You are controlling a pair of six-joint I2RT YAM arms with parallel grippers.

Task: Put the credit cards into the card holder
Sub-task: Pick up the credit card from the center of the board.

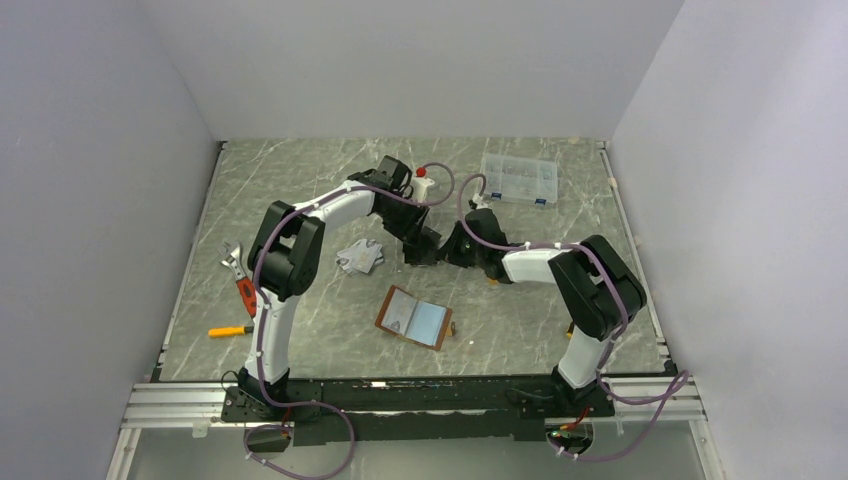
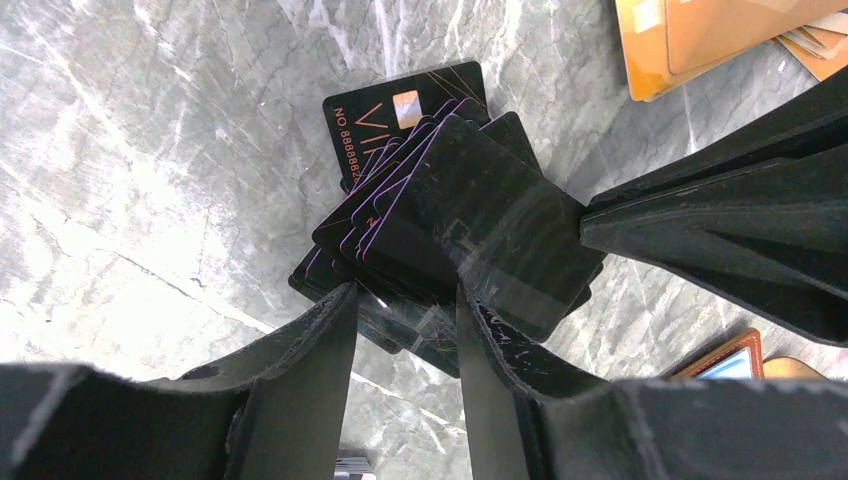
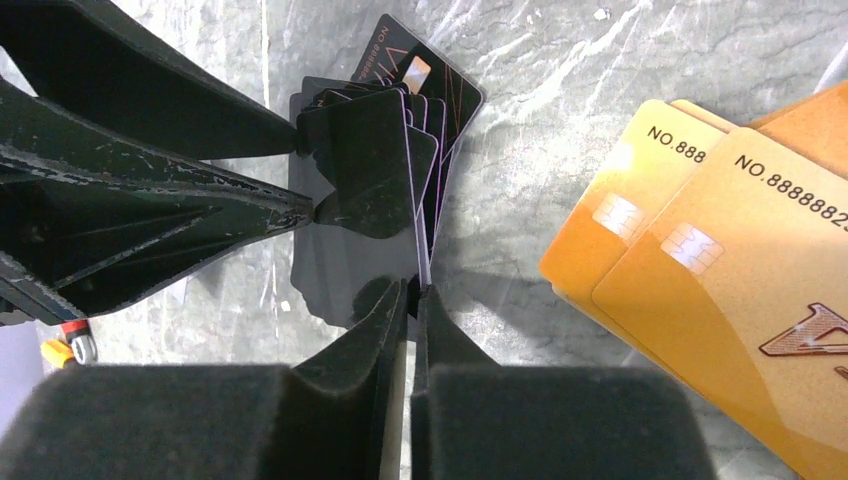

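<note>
The black credit cards (image 2: pixel 400 190) lie fanned on the marble table. My left gripper (image 2: pixel 405 300) is open, its fingertips (image 3: pixel 300 128) at the near edge of the pile. My right gripper (image 3: pixel 413 290) is shut on the edge of one black card (image 3: pixel 365 160), tilted up off the pile; in the left wrist view it (image 2: pixel 590 225) comes in from the right. Orange-gold cards (image 3: pixel 700 270) lie just right of the black pile. Silver-grey cards (image 1: pixel 360 255) lie left of the black pile. The card holder (image 1: pixel 415 318) lies open nearer the arms' bases. In the top view both grippers meet over the black pile and hide it.
A clear compartment box (image 1: pixel 518 178) stands at the back right. A small red-topped thing (image 1: pixel 422 172) is part of the left arm, on its gripper. A wrench (image 1: pixel 235 262) and an orange-handled screwdriver (image 1: pixel 230 330) lie at the left.
</note>
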